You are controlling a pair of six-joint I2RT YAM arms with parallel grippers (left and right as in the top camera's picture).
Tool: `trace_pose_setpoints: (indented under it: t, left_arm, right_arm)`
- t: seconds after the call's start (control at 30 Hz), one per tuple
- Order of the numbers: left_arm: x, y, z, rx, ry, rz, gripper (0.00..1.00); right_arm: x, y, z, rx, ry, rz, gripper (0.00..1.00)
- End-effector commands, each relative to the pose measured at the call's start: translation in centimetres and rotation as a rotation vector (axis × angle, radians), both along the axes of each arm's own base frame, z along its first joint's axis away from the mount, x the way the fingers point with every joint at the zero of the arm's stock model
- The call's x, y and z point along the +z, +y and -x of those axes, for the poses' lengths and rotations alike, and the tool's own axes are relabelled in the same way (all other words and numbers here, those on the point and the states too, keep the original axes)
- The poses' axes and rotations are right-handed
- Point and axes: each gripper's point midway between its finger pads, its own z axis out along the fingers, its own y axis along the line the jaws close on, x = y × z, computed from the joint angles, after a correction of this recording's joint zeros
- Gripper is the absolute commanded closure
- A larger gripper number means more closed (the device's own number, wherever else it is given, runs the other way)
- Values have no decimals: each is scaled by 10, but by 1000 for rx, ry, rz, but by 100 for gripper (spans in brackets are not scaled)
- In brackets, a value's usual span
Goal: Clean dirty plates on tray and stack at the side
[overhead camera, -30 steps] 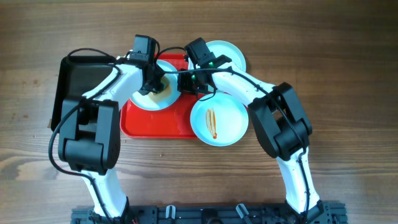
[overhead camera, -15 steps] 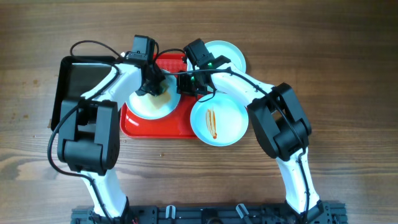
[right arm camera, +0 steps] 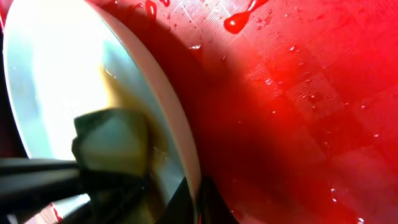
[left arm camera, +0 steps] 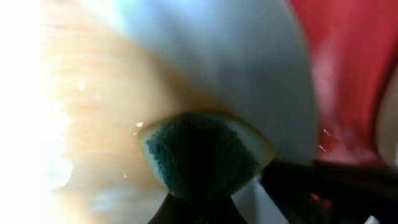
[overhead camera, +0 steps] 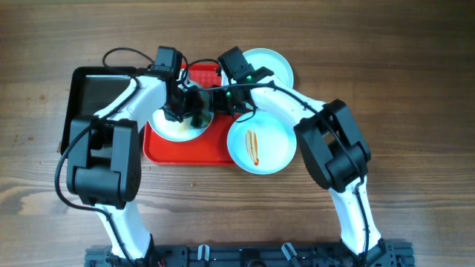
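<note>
The red tray (overhead camera: 194, 152) lies at the table's middle. One plate (overhead camera: 167, 127) is over its left half, tilted, with a brownish smear (left arm camera: 93, 124). My right gripper (overhead camera: 216, 100) is shut on this plate's rim (right arm camera: 180, 149). My left gripper (overhead camera: 185, 104) is shut on a green and yellow sponge (left arm camera: 199, 155) pressed against the plate's face; the sponge also shows in the right wrist view (right arm camera: 112, 140). A second plate (overhead camera: 271, 144) with an orange streak overlaps the tray's right edge. A third plate (overhead camera: 271, 65) lies behind the right arm.
A black pan (overhead camera: 93, 96) stands left of the tray, under the left arm. Red sauce drops (right arm camera: 239, 22) dot the tray base (right arm camera: 298, 93). Bare wood table (overhead camera: 401, 89) lies to the right and in front.
The left gripper and sponge have moved right across the plate, toward the right gripper. The held plate has shifted slightly down and left. The right arm has hardly moved.
</note>
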Motion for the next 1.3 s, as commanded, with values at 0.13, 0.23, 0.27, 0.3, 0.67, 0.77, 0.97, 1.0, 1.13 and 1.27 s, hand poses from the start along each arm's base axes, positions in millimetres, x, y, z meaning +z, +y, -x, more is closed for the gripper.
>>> trace_pose_setpoints:
  t: [0.13, 0.23, 0.27, 0.3, 0.67, 0.77, 0.97, 1.0, 1.13, 1.27]
  left_arm:
    - [-20, 128, 14, 521, 63, -474, 96]
    - [-21, 126, 24, 506, 102, -480, 96]
    - [-22, 124, 27, 497, 115, -476, 96]
    - [-21, 121, 31, 486, 136, -461, 96]
    - [111, 79, -12, 94, -89, -233, 96]
    - [146, 80, -10, 73, -168, -234, 96]
    - [148, 101, -10, 123, -169, -255, 96]
    - [149, 108, -11, 140, -170, -256, 96]
    - [149, 131, -10, 197, -162, -261, 96]
    - [149, 144, -9, 234, -158, -262, 96]
  right_arm:
    - [-18, 0, 8, 10, 43, 11, 96]
    - [-18, 0, 8, 9, 43, 11, 96]
    - [-18, 0, 8, 10, 42, 11, 96]
    - [-18, 0, 8, 10, 42, 11, 96]
    - [-18, 0, 8, 10, 44, 12, 95]
    - [-18, 0, 8, 9, 44, 13, 88]
    - [-21, -3, 6, 0, 33, 34, 76]
    - [-21, -2, 7, 1, 34, 35, 81]
    - [-24, -1, 11, 5, 33, 57, 96]
    - [-15, -5, 9, -2, 30, 58, 96]
